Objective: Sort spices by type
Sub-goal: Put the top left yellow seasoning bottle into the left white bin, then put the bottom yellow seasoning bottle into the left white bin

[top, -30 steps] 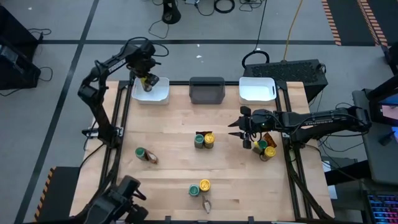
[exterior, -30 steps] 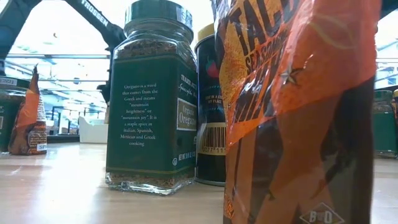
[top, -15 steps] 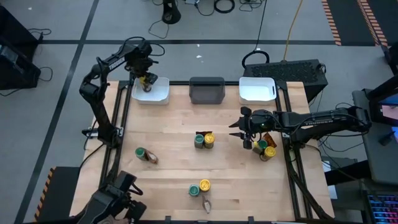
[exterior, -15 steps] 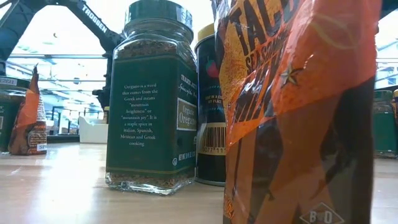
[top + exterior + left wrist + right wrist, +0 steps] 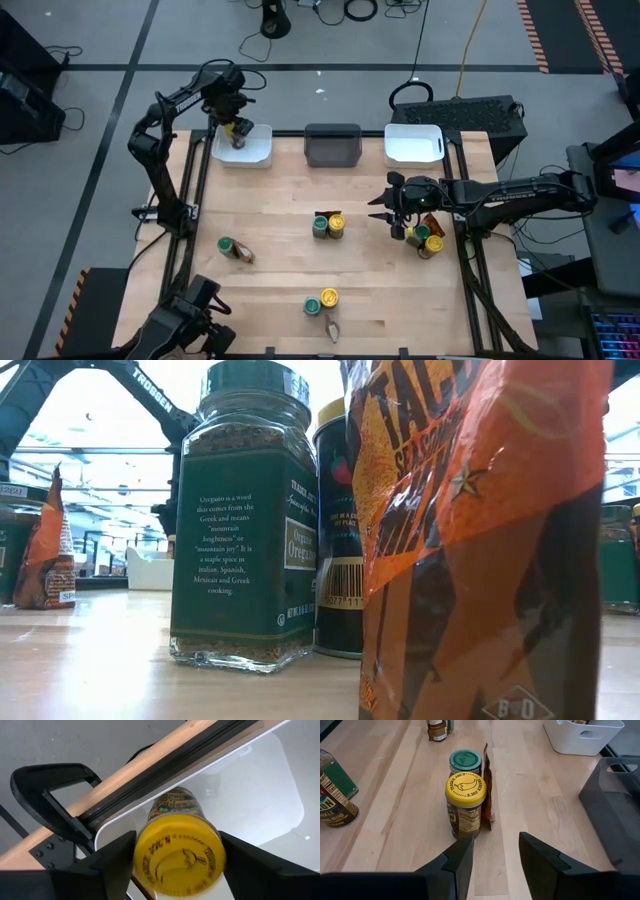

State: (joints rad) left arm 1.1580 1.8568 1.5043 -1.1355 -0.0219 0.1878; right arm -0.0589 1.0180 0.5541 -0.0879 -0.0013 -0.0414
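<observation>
My left gripper (image 5: 237, 130) is opening around a dark jar with a yellow lid (image 5: 177, 852) over the left white bin (image 5: 250, 150) at the table's far edge. My right gripper (image 5: 385, 212) is open and low over the table. It points toward the table's left, at the middle group: a yellow-lid jar (image 5: 465, 787), a green-lid jar (image 5: 465, 760) and an orange-brown packet (image 5: 487, 790) leaning beside them. In the right wrist view the fingers stand short of that yellow-lid jar. More jars and packets stand in groups at left (image 5: 227, 245), near (image 5: 329, 297) and right (image 5: 434, 243). My left gripper is letting go of the jar at its yellow lid (image 5: 150, 855), one finger (image 5: 112, 862) on each side. The fingers come from above, pointing down. The jar is lid-up, slightly tilted, inside the white bin's (image 5: 260, 795) corner. Whether its bottom touches the bin's floor, I cannot tell.
A dark grey bin (image 5: 332, 143) and a second white bin (image 5: 414, 143) sit along the far edge. A green-lid jar (image 5: 245, 520), a yellow-lid jar (image 5: 340, 530) and an orange packet (image 5: 480, 540) stand close before the low camera. Bare wood lies between the groups.
My left gripper, with the yellow-lid jar, has shifted slightly toward the table's far left corner over the white bin and dropped a little, then kept still. The right arm has not moved.
</observation>
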